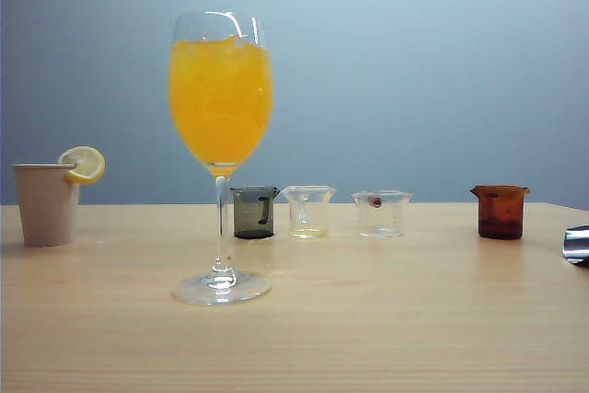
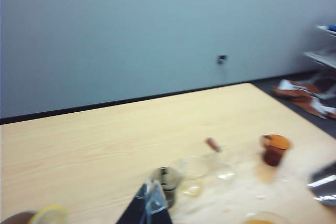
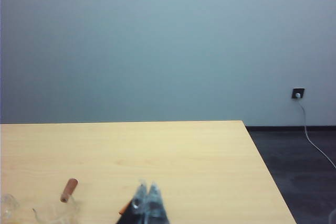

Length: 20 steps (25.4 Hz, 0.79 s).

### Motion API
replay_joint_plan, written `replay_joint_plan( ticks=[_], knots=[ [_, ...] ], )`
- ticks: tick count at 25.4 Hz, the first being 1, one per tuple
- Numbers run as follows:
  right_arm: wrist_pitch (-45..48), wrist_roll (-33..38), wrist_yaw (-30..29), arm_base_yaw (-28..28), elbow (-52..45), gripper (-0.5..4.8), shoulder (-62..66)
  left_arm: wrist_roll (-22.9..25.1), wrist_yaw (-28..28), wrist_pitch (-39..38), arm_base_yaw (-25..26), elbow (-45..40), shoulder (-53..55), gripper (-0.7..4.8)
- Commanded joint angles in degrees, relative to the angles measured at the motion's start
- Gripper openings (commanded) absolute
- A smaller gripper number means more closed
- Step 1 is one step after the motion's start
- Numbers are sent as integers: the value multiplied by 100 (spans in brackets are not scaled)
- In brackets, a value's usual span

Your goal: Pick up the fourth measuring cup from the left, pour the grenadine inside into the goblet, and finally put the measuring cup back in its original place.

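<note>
The fourth measuring cup [image 1: 500, 212] is small and red-brown, holds dark grenadine [image 1: 501, 225], and stands last on the right of the row. In the left wrist view the cup [image 2: 274, 150] shows blurred. The goblet [image 1: 221, 98], tall and full of orange drink, stands in front of the row, left of centre. My left gripper [image 2: 152, 188] hovers shut and empty high above the table. My right gripper [image 3: 146, 192] is shut and empty, with an orange-red sliver of the fourth cup [image 3: 125, 209] just beside its fingers. A shiny metal object lies on the table at the exterior view's right edge.
A beige paper cup [image 1: 46, 204] with a lemon slice [image 1: 84, 163] stands at far left. The smoky grey cup [image 1: 254, 212] and two clear cups [image 1: 308, 211] [image 1: 381, 213] stand in the row. The table's right edge [image 3: 265, 171] drops to dark floor.
</note>
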Motion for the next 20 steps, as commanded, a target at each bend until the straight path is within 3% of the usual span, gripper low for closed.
replay_joint_plan(
  ticks=[1,11,17,20],
  knots=[
    [581,0,-245,4,28,-2,332,186,105,-251,-389,221,96,-6],
    [1211,9,-597,2,31,-1,1231,195,103,-1088,-1663,409,192,-6],
    [1248,4,-649,4,28,-2,1663,192,101,-1102,-1779,409,192,-6],
    [1886,2,-560,4,-138,-2,2052,195,85,-1099,-1779,409,197,-6]
  ],
)
